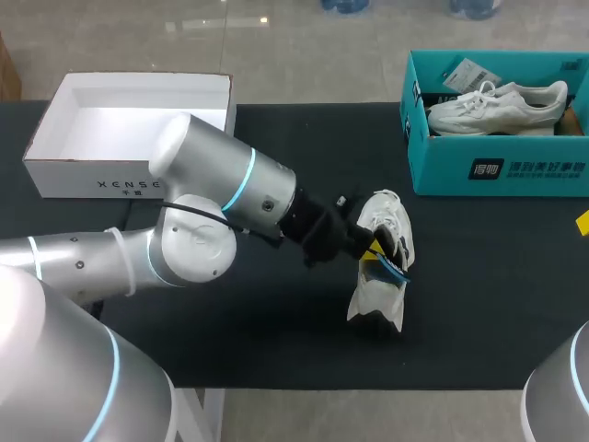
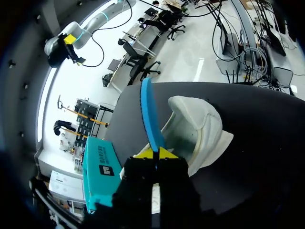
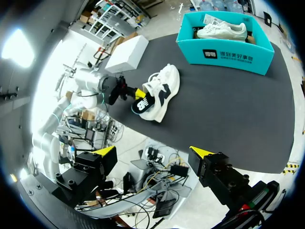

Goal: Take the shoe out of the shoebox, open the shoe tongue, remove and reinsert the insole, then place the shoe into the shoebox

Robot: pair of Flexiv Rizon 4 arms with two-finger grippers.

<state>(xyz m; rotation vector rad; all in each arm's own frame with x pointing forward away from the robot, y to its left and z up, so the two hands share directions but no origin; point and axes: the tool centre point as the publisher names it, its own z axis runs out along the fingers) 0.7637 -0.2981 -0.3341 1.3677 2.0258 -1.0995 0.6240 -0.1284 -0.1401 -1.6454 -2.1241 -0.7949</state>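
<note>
1. The left gripper [image 2: 156,153] was clamped on the thin blue foam insole [image 2: 150,117].
2. The white mesh sneaker [image 1: 377,308] lay on the black table [image 1: 479,295], near-left of the teal cardboard shoebox [image 1: 497,175].
3. The right gripper [image 3: 153,152] had its fingers apart, holding nothing.

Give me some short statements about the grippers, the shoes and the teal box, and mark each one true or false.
1. The left gripper is shut on the blue insole. True.
2. The shoe beside it is on the black table, outside the teal shoebox. True.
3. The teal shoebox is empty. False: a second shoe, also white, lies in it.
4. The right gripper grips the shoe on the table. False: it is open, holds nothing and is well apart from that shoe.
</note>
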